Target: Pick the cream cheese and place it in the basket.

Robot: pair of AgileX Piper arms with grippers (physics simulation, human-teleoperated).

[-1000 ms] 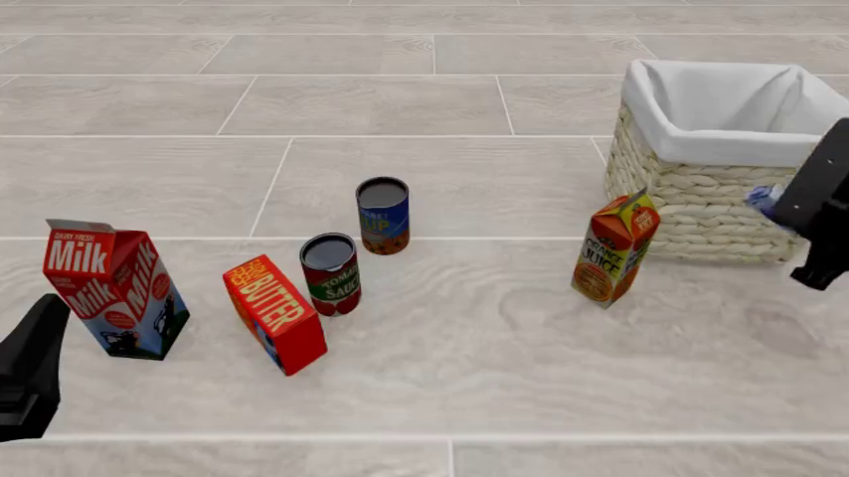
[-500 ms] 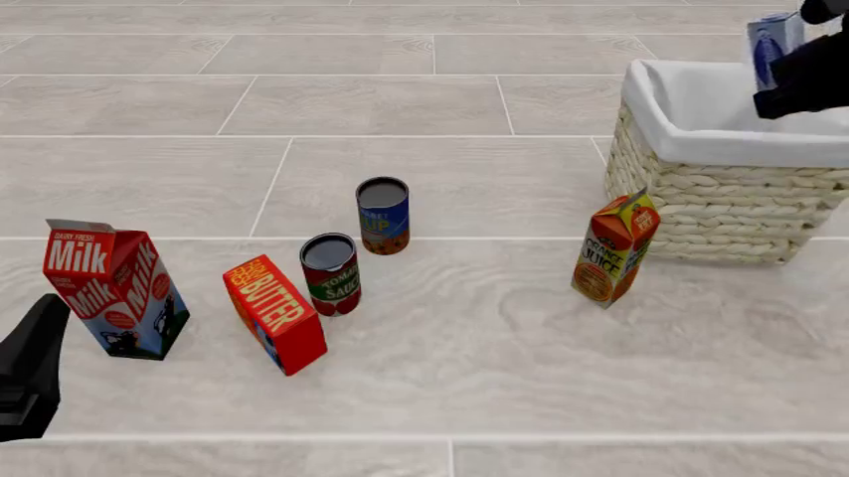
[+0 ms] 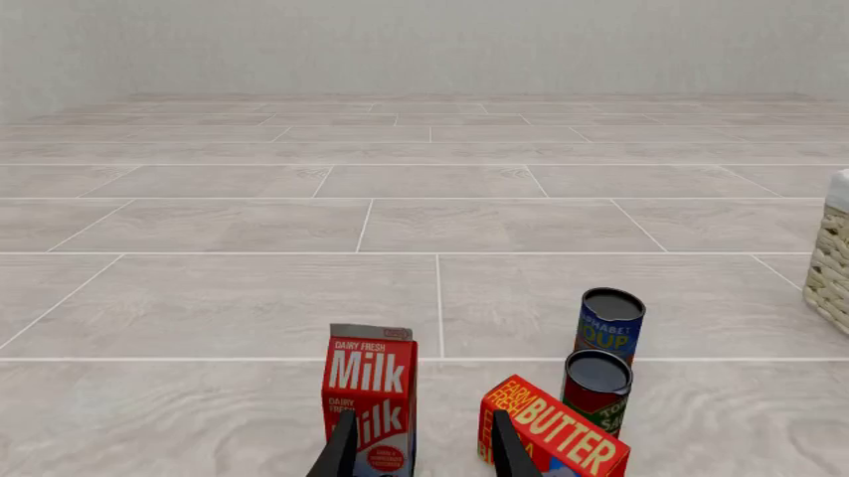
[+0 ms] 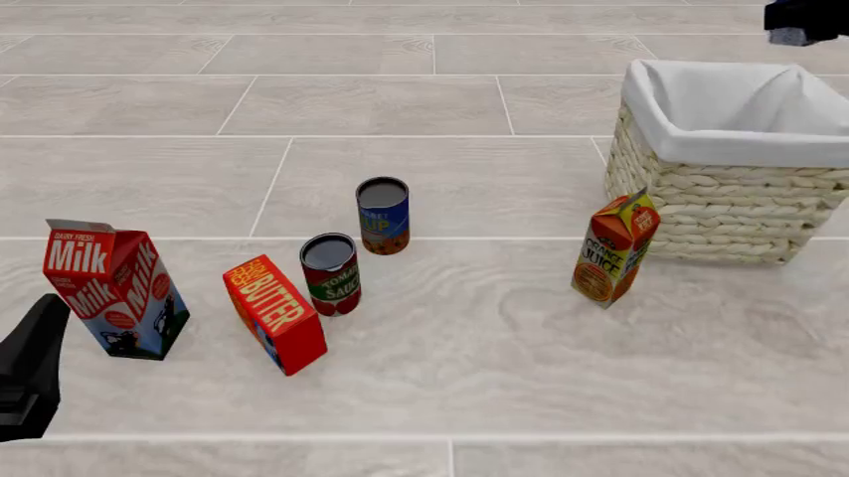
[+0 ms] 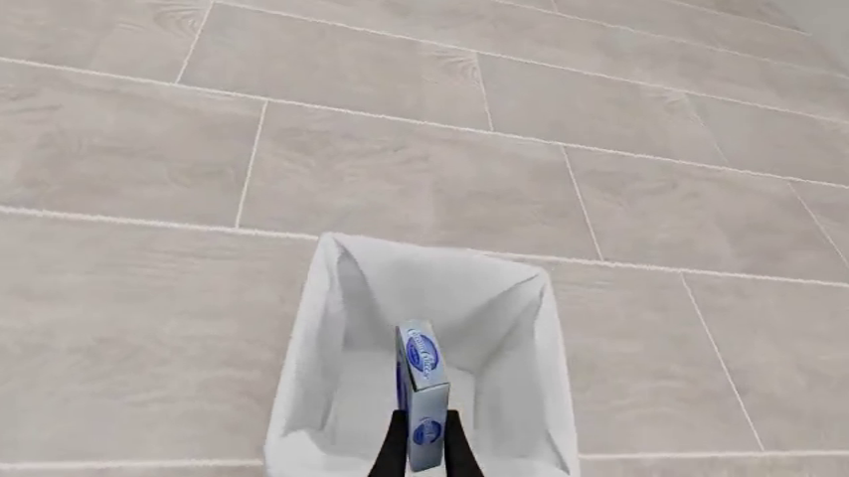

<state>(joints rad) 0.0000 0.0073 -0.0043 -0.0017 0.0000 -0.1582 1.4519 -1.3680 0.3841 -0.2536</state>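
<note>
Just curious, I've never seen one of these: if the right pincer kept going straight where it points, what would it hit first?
Probably the white cloth inside the basket; the right pincer, holding the cream cheese, points into its opening.

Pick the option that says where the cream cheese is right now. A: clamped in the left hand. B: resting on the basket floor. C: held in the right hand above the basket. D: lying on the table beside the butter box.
C: the right wrist view shows the cream cheese pinched on edge in the right hand, above the basket and its white lining.
</note>
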